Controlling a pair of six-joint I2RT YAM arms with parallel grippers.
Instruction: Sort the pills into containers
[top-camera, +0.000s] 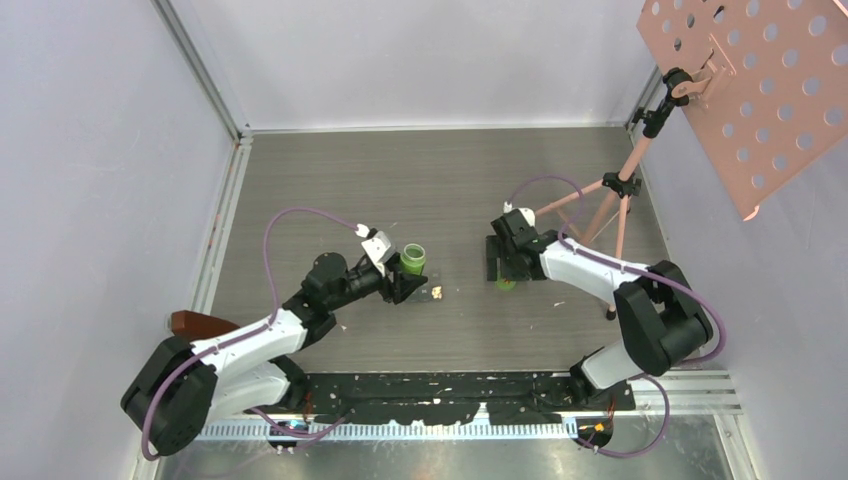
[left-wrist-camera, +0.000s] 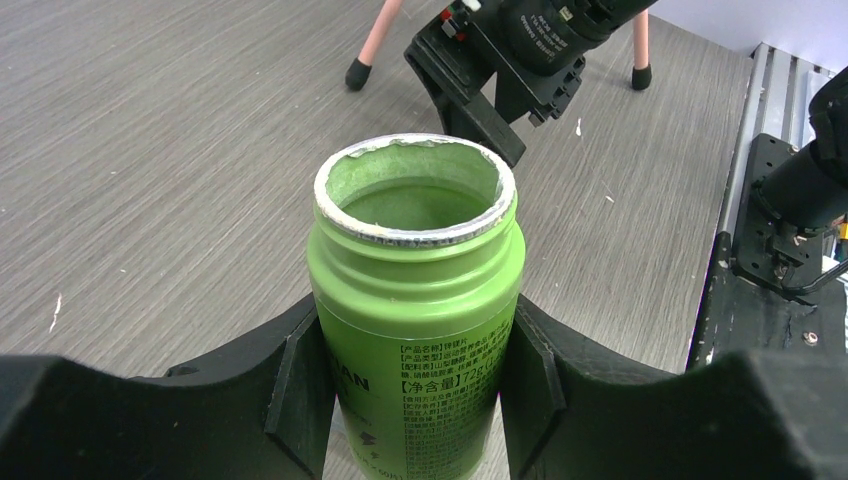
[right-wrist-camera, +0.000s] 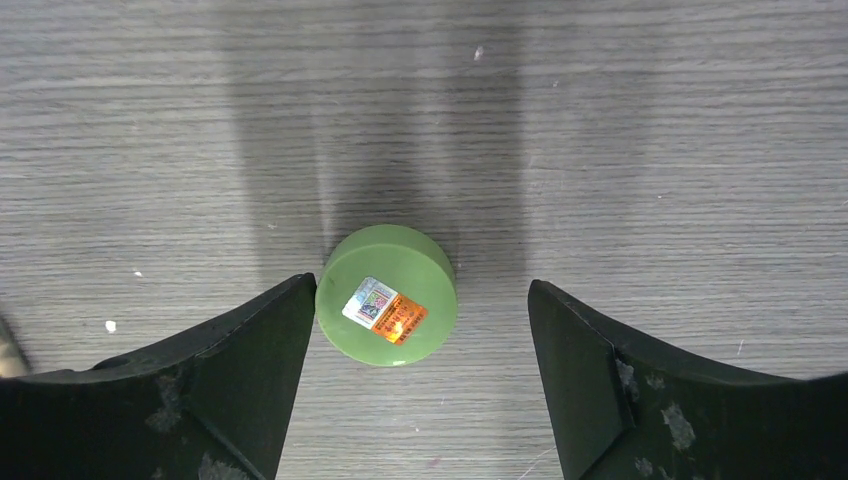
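The left hand (left-wrist-camera: 415, 390) is clamped on the green bottle (left-wrist-camera: 415, 300), one finger on each side of the printed body, and holds it upright with the mouth open and no cap on. From the overhead view the bottle (top-camera: 413, 260) stands left of centre on the desk (top-camera: 400, 170). Its green cap (right-wrist-camera: 387, 294), with a red and white sticker on top, lies flat on the desk toward three o'clock of the bottle, under the right hand (right-wrist-camera: 420, 330). That hand's fingers are spread apart, with the cap between them: it lies hard against the left finger, and I cannot tell whether they touch, while the right finger stands well apart. A few small pale bits (top-camera: 437, 292), probably pills, lie in a small grey see-through case just beside the bottle at about five o'clock; they are too small to identify. The grey case can be made out. The step in hand appears to be dealing with the cap so that the bottle is free to receive pills. To do it well, keep the left grip steady and the bottle vertical. Shift the right hand so the cap sits midway between the fingers before closing, since an off-centre squeeze could flick the cap sideways. Keep the cap away from the pale bits.
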